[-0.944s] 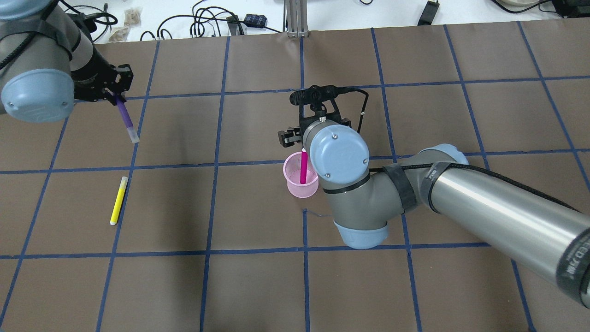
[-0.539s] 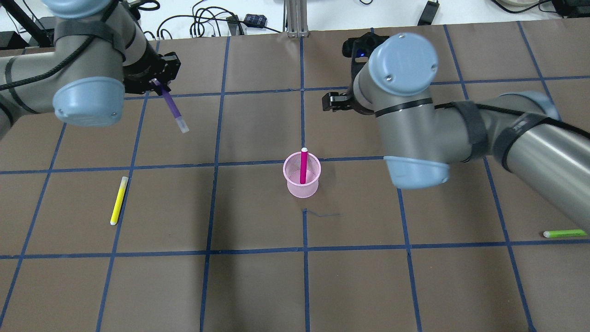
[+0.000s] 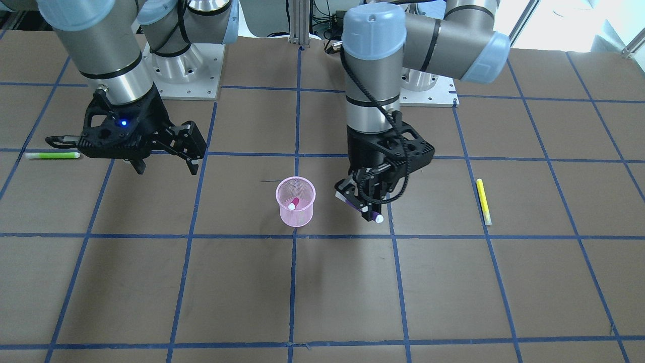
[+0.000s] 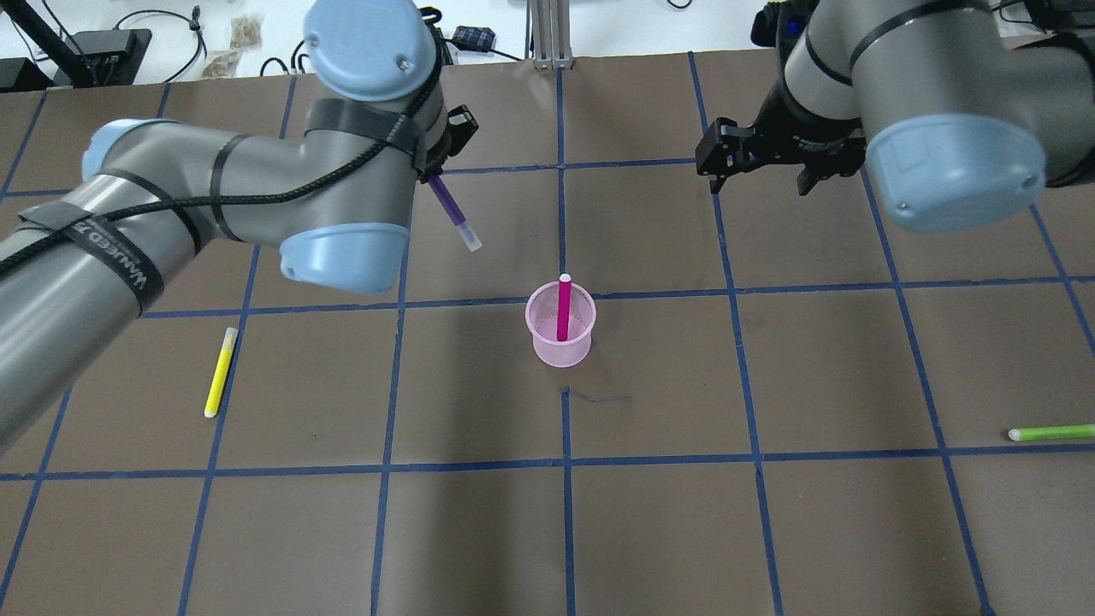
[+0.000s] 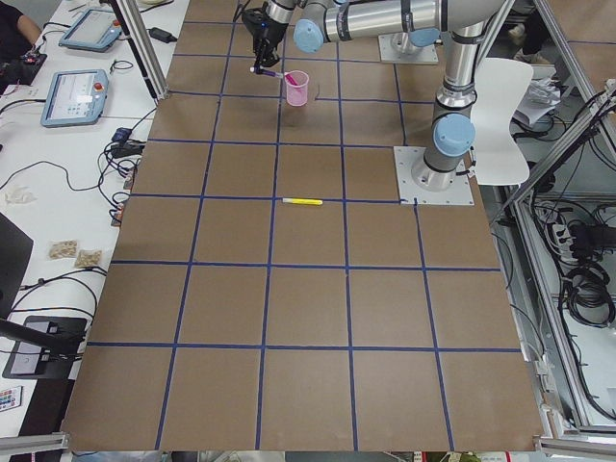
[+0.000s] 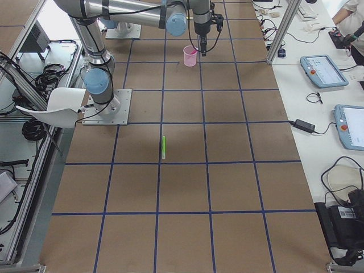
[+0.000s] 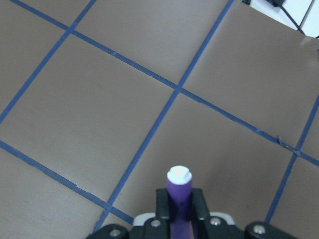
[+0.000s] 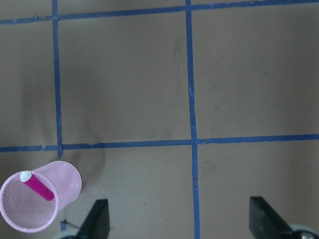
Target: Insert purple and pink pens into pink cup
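Observation:
The pink mesh cup (image 4: 560, 352) stands upright near the table's middle, with the pink pen (image 4: 564, 308) leaning inside it, white cap up. My left gripper (image 4: 438, 171) is shut on the purple pen (image 4: 453, 210), which hangs tilted, white tip down, above the table just to the left of the cup. In the front-facing view the left gripper (image 3: 365, 201) holds the purple pen (image 3: 372, 215) just beside the cup (image 3: 297, 218). My right gripper (image 4: 760, 181) is open and empty, far right of the cup. The right wrist view shows the cup (image 8: 67, 179) and pink pen (image 8: 39, 186).
A yellow pen (image 4: 220, 372) lies on the table at the left. A green pen (image 4: 1048, 433) lies at the right edge. Cables and small items sit on the white surface beyond the brown mat's far edge (image 4: 547, 60).
My left arm has swung right, carrying the purple pen towards the cup. My right gripper has drawn back from above the cup to the far right, leaving the pink pen in the cup.

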{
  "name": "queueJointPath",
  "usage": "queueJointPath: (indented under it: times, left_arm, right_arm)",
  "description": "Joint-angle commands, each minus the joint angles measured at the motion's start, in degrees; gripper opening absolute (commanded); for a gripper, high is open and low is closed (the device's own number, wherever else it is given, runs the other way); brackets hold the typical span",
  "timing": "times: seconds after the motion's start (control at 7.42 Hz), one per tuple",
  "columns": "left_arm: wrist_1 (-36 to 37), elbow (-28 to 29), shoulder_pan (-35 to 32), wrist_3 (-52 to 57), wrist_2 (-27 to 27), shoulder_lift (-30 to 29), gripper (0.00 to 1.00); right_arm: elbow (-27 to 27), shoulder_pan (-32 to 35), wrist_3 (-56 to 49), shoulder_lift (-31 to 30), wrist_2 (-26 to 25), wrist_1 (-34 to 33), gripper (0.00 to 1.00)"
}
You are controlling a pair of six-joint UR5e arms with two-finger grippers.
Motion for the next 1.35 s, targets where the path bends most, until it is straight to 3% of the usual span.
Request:
queueJointPath:
  times: [0.0,0.13,0.4,1.21]
  left_arm:
    - [0.91,-0.53,-7.10,-7.68,5.94,-2.20,0.00]
    - [0.92,-1.05,-9.74,-9.09,10.42,-3.43,0.00]
    - [0.92,-1.32,-11.78,-14.45,10.91,-5.37,0.00]
    - [0.83,-1.49,-14.33,-19.38,12.66,-9.59,0.00]
  right_arm:
    - [-3.75,0.28,-8.70,-1.94,-0.42,12.16,1.00]
    - [-2.01,0.20,-9.63,-3.27,-0.24,11.85,1.00]
    - [0.47,0.02,-9.21,-3.89,-2.95,10.02,1.00]
    - [0.91,0.11,-9.90,-3.89,-3.14,9.12,1.00]
